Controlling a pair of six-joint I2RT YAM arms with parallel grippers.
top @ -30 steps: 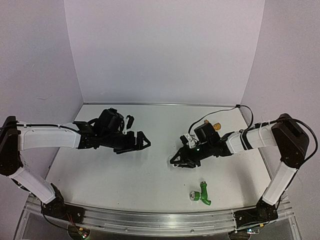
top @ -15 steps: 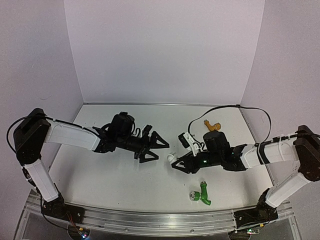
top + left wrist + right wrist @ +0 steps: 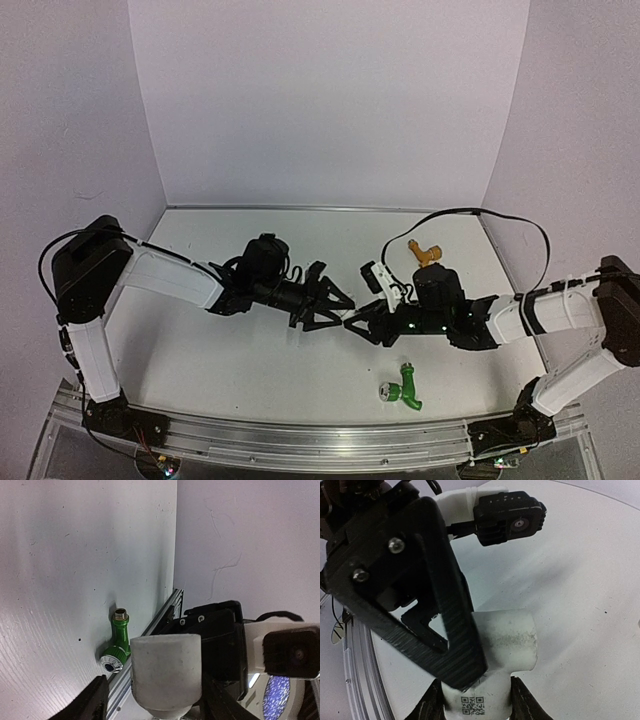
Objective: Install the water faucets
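Observation:
My right gripper is shut on the stem of a white pipe fitting with a printed code, held above mid-table. My left gripper has come from the left and its jaws stand around the fitting's wide end. One left finger lies against the fitting; the other finger is a small gap away. The green faucet lies on the table near the front edge. At the back right lies the yellow-gold faucet.
An aluminium rail runs along the near table edge, just beyond the green faucet. White walls close the table at the back and sides. A black cable arcs over the back right corner.
The left arm has swung right to the table's middle and its jaws have narrowed around the fitting. The right gripper has held the fitting in about the same place.

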